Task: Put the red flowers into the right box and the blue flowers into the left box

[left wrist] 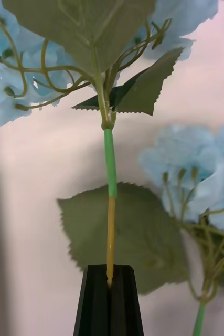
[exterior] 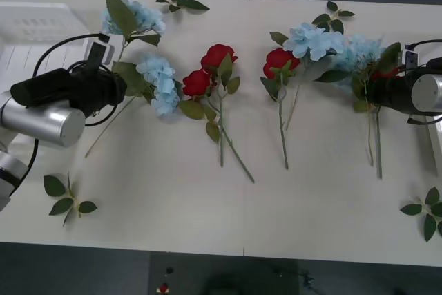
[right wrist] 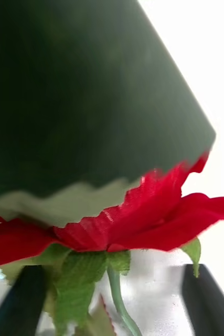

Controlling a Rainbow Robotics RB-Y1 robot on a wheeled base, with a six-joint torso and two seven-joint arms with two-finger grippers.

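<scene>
Left hand (left wrist: 110, 302): its black fingers are seen pressed together on the thin stem of a blue flower (left wrist: 33, 68); in the front view the arm is placed at the left of the surface (exterior: 173, 212), beside the blue flowers there.
Held blue flower: its stem is pinched at the fingertips, with the pale puff and a leaf beyond; a second blue puff (left wrist: 206, 173) is seen just beside it.
Right hand (right wrist: 117, 310): two dark fingers (right wrist: 17, 304) are spread wide, one at each side of a red flower (right wrist: 143, 220); the green stem and leaves are seen between them, untouched as far as can be told. A large dark leaf is seen close above the bloom.
Right arm: it is placed at the right edge of the surface, against the blue and red cluster (exterior: 362, 60) there.
Red flowers: two (exterior: 207, 70) are laid together at the middle of the surface, one (exterior: 280, 60) to their right, touching a blue puff (exterior: 311, 39).
Blue flowers: two are laid at the left (exterior: 159, 84), near the left arm; more at the right.
Left box (exterior: 34, 25): a white tray is seen at the far left corner, behind the left arm.
Leaf sprigs: loose ones (exterior: 65, 198) are laid near the front corners and along the far edge.
</scene>
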